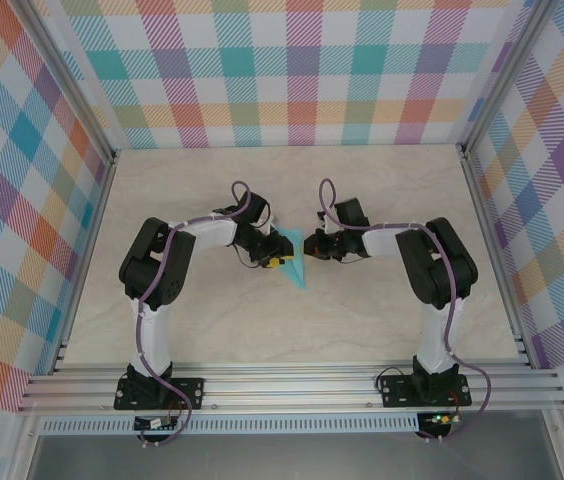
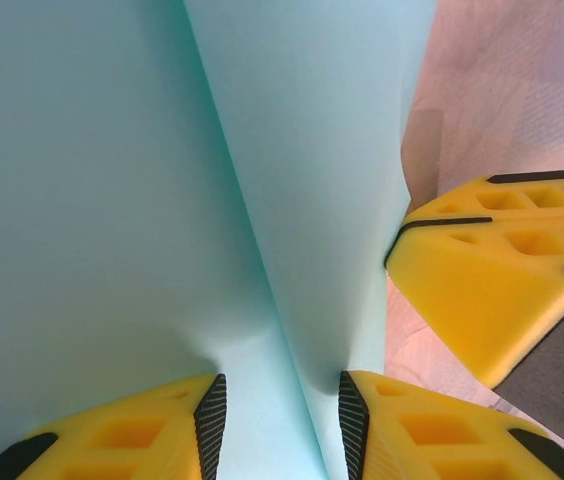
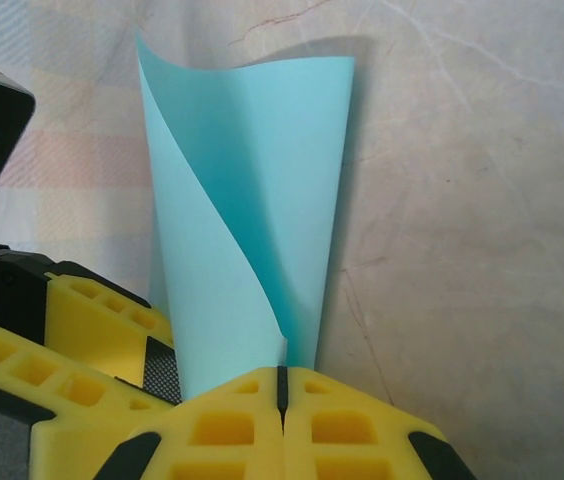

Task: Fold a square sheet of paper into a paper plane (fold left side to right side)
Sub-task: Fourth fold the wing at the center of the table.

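The turquoise sheet of paper [image 1: 296,272] lies mid-table, folded into a narrow shape with a sharp tip toward the near edge. In the left wrist view the paper [image 2: 112,200] has a crease running down between my left gripper's [image 2: 282,425] jaws, which stand partly apart over it. My left gripper [image 1: 278,262] meets the right gripper [image 1: 310,244] over the paper. In the right wrist view one flap of the paper [image 3: 252,200] curls up, and its lower corner ends at the seam of my right gripper [image 3: 282,385], whose yellow fingers are pressed together on it.
Pale marbled tabletop [image 1: 412,190] surrounds the paper, with aluminium rails [image 1: 292,385] along the near edge and chequered walls around. The right gripper's yellow fingers [image 2: 492,270] sit close to the right of the left gripper; the left gripper's fingers [image 3: 92,320] show beside the right gripper.
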`<state>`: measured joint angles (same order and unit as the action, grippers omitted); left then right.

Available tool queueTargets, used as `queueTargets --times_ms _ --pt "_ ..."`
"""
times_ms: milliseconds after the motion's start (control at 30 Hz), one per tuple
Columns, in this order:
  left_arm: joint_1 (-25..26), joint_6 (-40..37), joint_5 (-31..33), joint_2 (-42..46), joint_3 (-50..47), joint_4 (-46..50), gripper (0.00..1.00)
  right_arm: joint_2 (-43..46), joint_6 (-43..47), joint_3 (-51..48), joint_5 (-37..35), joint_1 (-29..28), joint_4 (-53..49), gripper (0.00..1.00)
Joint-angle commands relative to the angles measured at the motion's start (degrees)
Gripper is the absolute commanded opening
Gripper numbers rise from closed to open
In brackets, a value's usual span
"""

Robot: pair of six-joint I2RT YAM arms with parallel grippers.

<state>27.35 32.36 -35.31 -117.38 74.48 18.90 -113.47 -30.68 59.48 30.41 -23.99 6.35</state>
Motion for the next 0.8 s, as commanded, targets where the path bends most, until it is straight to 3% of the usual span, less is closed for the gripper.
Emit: queueTargets --times_ms 0,433,767 --pt "0.41 -0.27 3.79 -2.38 -0.08 2.31 0.38 -1.49 1.18 0.93 -0.14 0.26 -0.83 0.0" --pt "0.42 -0.17 3.4 -1.67 0.82 2.51 0.38 -1.46 1.23 -2.66 -0.28 -0.19 -0.81 0.0" --pt "-0.38 -2.32 2.33 4.54 7.9 7.87 0.43 -2.36 2.72 -1.34 -1.59 -0.36 -3.54 0.0"
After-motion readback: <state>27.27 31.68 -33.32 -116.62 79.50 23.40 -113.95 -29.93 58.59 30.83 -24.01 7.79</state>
